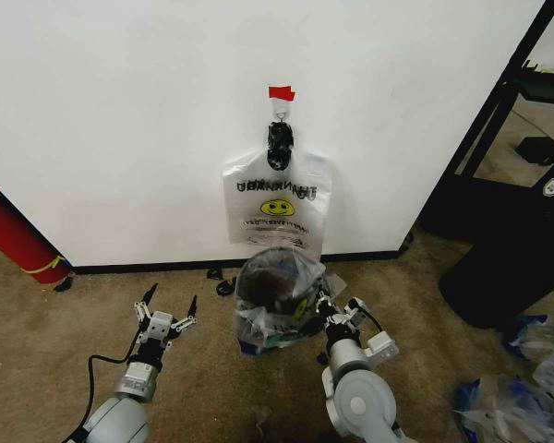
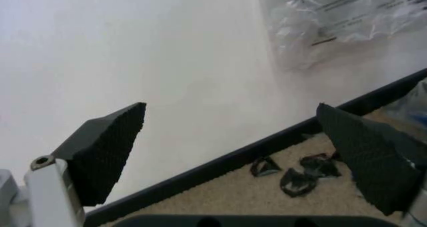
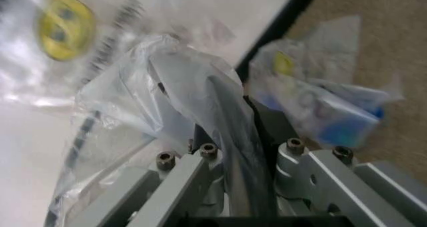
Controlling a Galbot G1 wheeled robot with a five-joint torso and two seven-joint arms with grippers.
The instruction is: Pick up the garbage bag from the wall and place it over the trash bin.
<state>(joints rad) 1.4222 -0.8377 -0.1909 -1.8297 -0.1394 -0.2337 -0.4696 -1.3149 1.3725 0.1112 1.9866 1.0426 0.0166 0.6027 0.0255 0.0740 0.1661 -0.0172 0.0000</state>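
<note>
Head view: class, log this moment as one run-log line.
left gripper: open, idle above carpet | right gripper: shut on garbage bag | trash bin: bagged | second bag: on wall

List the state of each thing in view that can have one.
garbage bag: draped over the bin, mouth open, edge pinched.
trash bin: upright on the carpet, covered by the bag.
second smiley bag: hanging flat from the wall hook.
left hand: open, holding nothing, to the left of the bin.
right hand: shut on the garbage bag at the bin's right side.
</note>
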